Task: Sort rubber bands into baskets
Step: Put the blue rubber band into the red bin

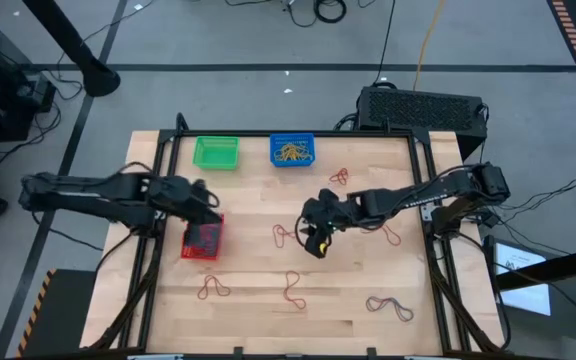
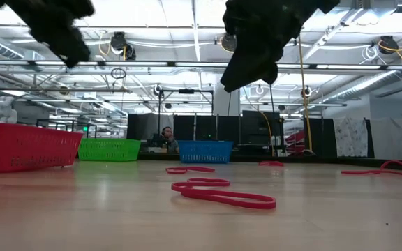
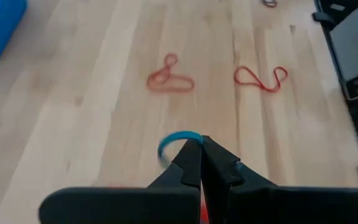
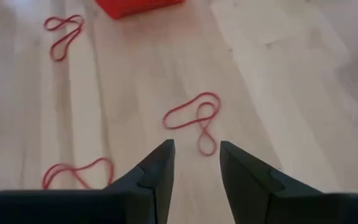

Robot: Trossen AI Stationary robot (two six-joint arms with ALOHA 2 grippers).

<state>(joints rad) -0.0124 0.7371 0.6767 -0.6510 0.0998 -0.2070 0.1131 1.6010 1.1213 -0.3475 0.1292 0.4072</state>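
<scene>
left gripper [image 3: 201,146]: clamped tight on a blue rubber band [image 3: 176,140], hanging over the red basket [image 1: 202,240]
right gripper [image 4: 196,155]: jaws apart, nothing in them, above a red band [image 4: 194,118] mid-table
other baskets: green basket [image 1: 216,152] and blue basket [image 1: 292,150] at the far edge, blue one holds what looks like yellow bands
loose bands: red ones scattered on the wooden table [image 1: 258,300]
</scene>
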